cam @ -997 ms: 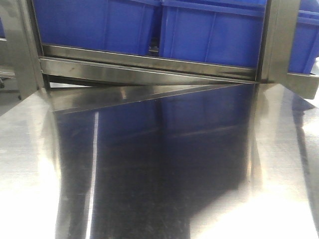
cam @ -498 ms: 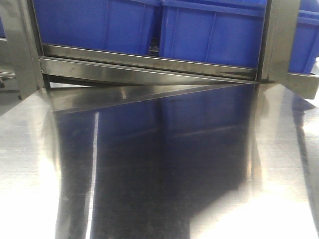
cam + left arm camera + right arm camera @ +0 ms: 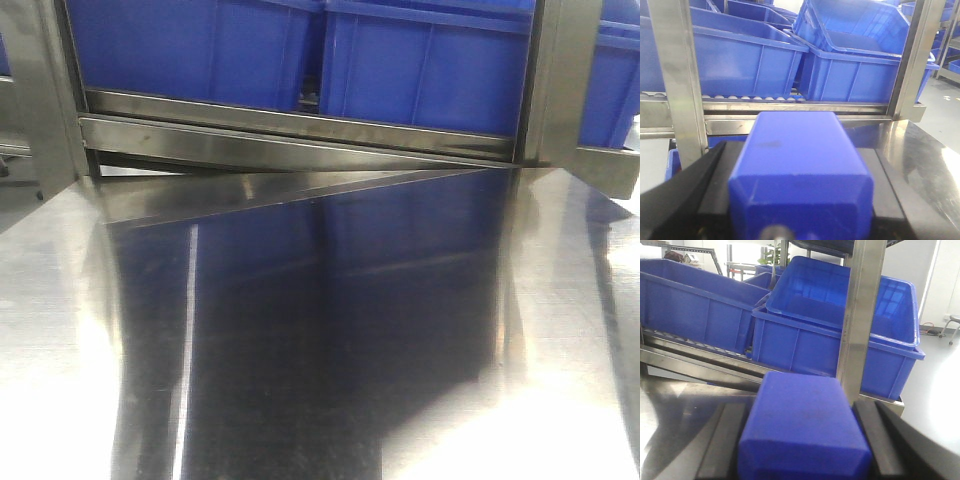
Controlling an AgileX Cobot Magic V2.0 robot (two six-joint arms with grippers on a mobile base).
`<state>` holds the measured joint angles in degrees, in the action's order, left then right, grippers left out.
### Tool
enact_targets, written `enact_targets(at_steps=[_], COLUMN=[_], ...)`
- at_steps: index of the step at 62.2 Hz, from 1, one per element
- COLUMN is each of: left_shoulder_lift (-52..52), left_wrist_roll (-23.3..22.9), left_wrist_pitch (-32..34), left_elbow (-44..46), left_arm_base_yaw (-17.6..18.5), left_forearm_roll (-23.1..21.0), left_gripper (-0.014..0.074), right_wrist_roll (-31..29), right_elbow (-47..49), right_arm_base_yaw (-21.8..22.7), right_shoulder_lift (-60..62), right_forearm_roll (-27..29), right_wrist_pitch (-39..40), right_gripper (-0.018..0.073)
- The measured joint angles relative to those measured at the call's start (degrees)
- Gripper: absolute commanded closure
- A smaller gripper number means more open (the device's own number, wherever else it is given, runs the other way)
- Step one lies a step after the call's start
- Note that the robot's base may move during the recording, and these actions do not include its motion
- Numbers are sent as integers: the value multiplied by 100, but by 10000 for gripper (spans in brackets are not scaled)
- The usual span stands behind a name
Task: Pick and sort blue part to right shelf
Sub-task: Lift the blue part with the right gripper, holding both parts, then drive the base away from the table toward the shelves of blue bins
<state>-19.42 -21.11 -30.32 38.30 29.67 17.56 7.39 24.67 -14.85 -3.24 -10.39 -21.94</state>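
Front view cut the bins [image 3: 200, 45] off at the top, so their insides were hidden. The table [image 3: 320, 350] was mostly glare. Bottom centre, the left gripper [image 3: 797, 150] pinched a blue part [image 3: 800, 170], its near end out of frame. The right gripper [image 3: 802, 410] clamped a second part [image 3: 802, 435], with a post [image 3: 862, 315] partly blocking the stacked bin [image 3: 805, 295].

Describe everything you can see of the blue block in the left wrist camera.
The blue part is a solid-looking, matte plastic block, boxy with bevelled edges and rounded corners, with a faint dark smudge on top. It lies lengthwise, pointing toward the blue bins, gripped between the left arm's black fingers, which flank both long sides. A small grey round piece shows at its near edge. Its underside is hidden.
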Motion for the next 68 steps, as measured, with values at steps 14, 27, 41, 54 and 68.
enact_targets(at_steps=[14, 27, 41, 54, 68], left_shoulder_lift=[0, 0, 0, 0, 0], left_wrist_roll=[0, 0, 0, 0, 0], left_wrist_pitch=[0, 0, 0, -10, -10], left_elbow=[0, 0, 0, 0, -7], left_arm_base_yaw=[0, 0, 0, 0, 0], left_forearm_roll=[0, 0, 0, 0, 0], left_gripper=[356, 356, 356, 356, 356], right_wrist_roll=[0, 0, 0, 0, 0], right_elbow=[0, 0, 0, 0, 0], right_arm_base_yaw=[0, 0, 0, 0, 0], right_shoulder_lift=[0, 0, 0, 0, 0], right_forearm_roll=[0, 0, 0, 0, 0], right_wrist_pitch=[0, 0, 14, 28, 32], right_gripper=[415, 415, 415, 415, 415])
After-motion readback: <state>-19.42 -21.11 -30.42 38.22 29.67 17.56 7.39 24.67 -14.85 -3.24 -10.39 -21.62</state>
